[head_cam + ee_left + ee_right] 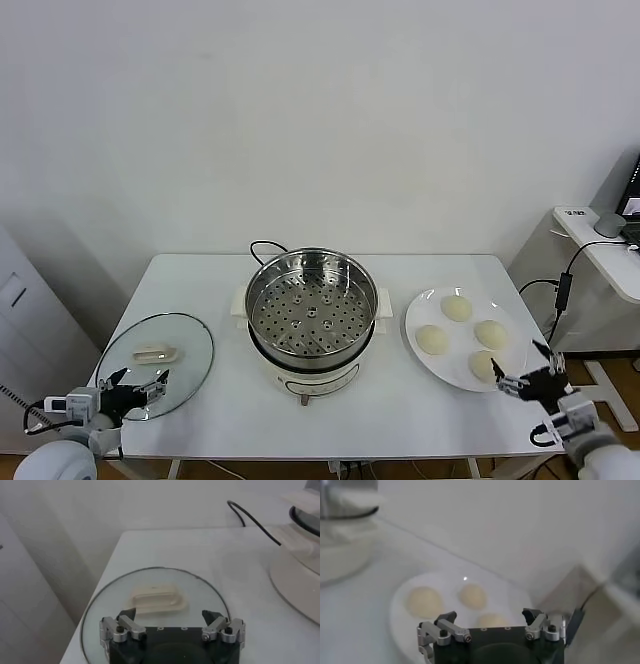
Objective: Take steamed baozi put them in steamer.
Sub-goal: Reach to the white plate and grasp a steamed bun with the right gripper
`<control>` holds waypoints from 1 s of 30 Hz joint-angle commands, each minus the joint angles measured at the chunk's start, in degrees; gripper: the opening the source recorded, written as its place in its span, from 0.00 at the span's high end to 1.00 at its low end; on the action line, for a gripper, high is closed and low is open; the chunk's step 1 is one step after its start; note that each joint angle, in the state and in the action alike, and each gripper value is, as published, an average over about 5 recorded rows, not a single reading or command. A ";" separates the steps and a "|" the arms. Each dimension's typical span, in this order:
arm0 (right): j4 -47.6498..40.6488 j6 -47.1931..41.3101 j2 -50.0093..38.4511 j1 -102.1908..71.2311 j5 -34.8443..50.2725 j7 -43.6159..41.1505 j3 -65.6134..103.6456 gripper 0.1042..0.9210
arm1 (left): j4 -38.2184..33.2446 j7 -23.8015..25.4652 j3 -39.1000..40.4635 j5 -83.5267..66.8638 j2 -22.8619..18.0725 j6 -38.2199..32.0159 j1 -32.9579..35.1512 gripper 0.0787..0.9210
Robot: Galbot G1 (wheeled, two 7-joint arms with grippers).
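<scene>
A glass lid lies at the white table's near left; a white plate sits right.

Plain white wall behind white table

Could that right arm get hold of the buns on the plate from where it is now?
Probably yes. The right gripper is open, empty, beside the plate, and nothing covers the four buns.
</scene>
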 commanded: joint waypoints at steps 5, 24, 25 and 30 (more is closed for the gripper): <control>-18.22 6.02 -12.80 30.95 -21.11 -19.33 -18.88 0.12 | 1.60 0.09 0.20 0.36 0.10 0.04 -0.10 0.12; -48.34 13.70 -10.00 84.73 -8.59 -46.56 -74.08 0.12 | 2.11 -0.21 0.83 1.64 -0.84 1.15 -1.71 0.12; -49.78 14.41 -8.85 85.82 -8.49 -47.35 -75.56 0.12 | 2.03 -0.24 0.86 1.65 -0.96 1.25 -1.75 0.12; -54.95 16.96 -4.56 88.90 -9.33 -50.34 -79.29 0.12 | 1.57 -0.26 0.93 1.74 -0.95 1.50 -1.53 0.12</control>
